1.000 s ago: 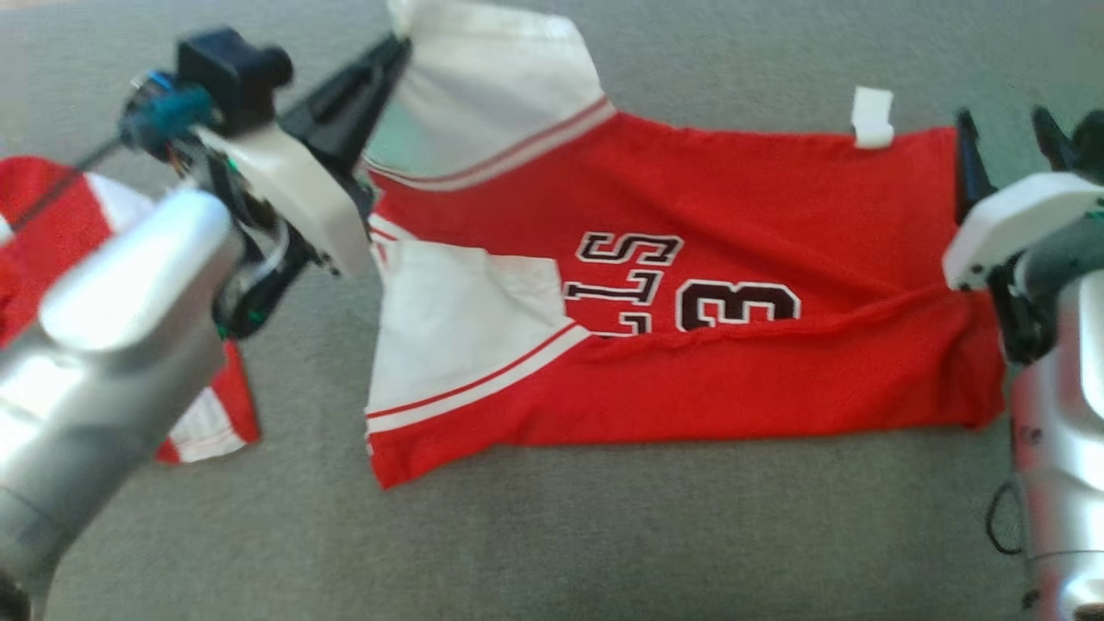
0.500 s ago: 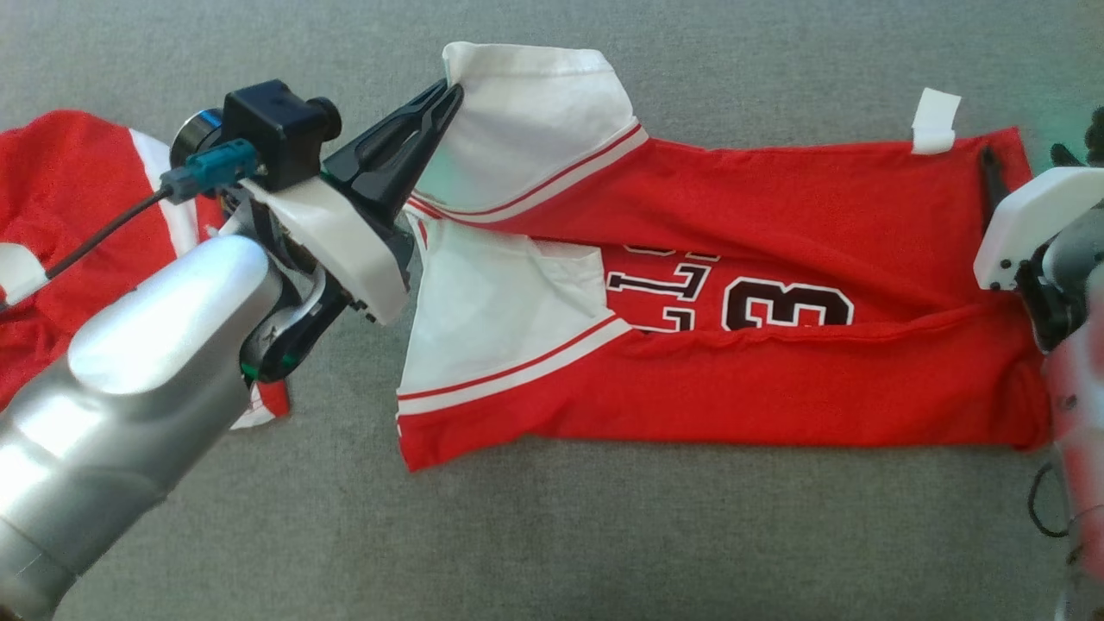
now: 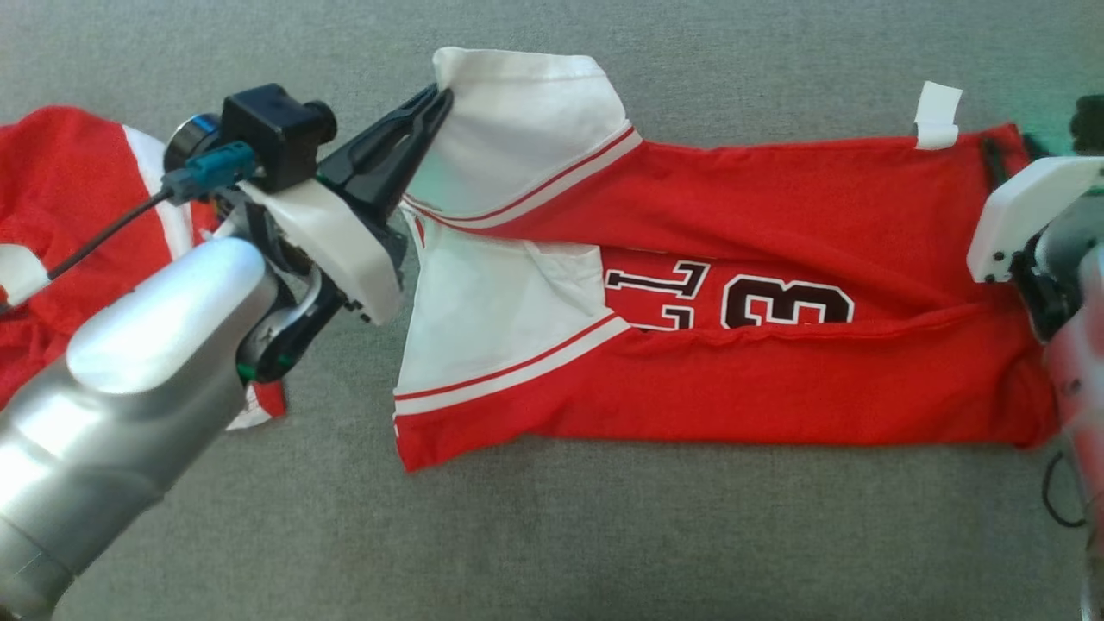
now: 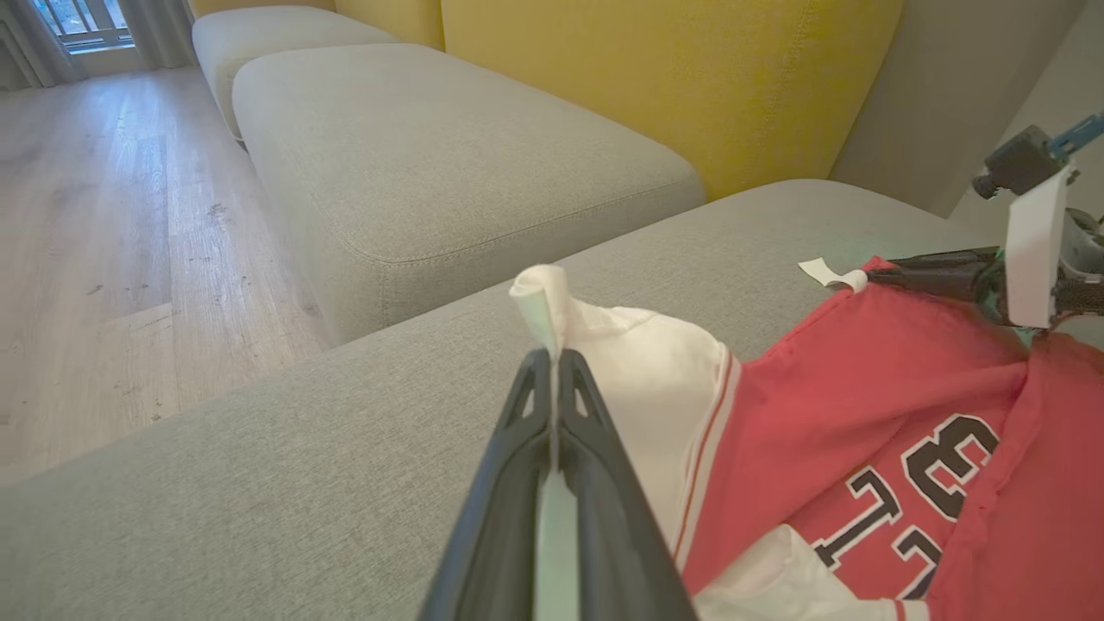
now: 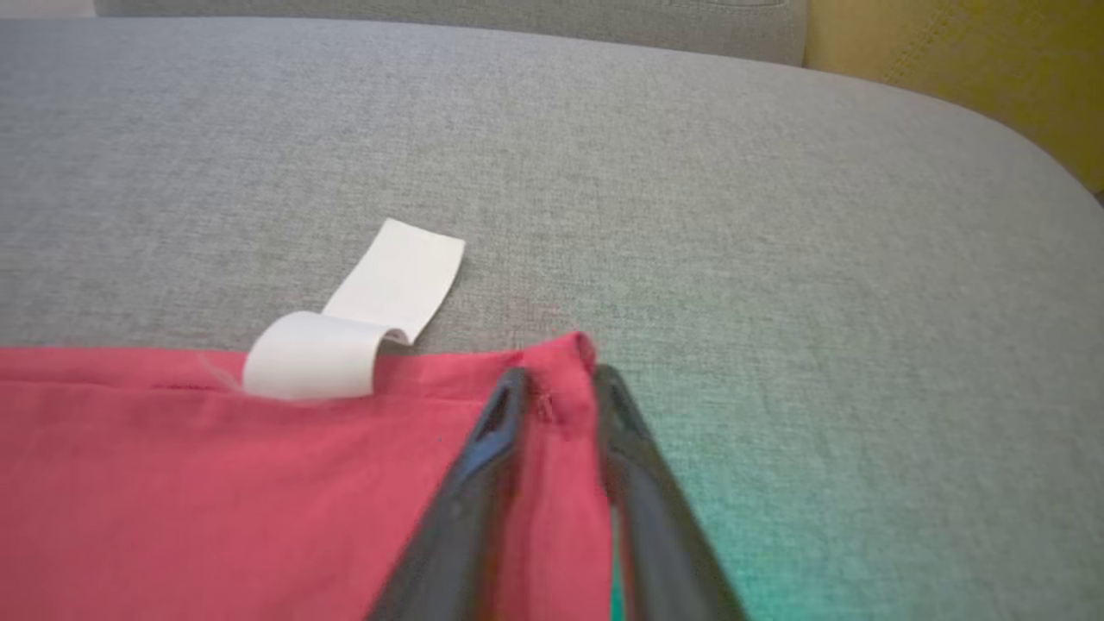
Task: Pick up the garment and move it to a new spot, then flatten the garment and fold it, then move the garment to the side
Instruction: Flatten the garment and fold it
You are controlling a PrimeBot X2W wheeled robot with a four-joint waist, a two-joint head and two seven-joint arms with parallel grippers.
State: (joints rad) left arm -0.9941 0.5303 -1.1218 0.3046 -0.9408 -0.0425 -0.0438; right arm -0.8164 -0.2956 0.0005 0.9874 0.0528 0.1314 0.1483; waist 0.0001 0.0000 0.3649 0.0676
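Jersey [image 3: 776, 216] lying at middle of cushion [image 3: 604, 535], near edge lapping over number [image 3: 787, 308]. Left gripper [image 3: 438, 93] clenching white sleeve corner [image 4: 536, 289] at cushion's left; right gripper [image 5: 556, 379] closing on red hem corner [image 5: 562, 358] at cushion's right. You're likely folding far edge over: be moving both together, edge taut.

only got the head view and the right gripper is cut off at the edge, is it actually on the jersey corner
observer: the right wrist view has the right gripper with one finger on either side of the jersey's red corner, cloth between them. Whether it is clamped, I cannot tell.
operator: ok and is the left pinch clean
observer: the left wrist view has the left gripper shut, with a small roll of the white sleeve sticking out past its tips.
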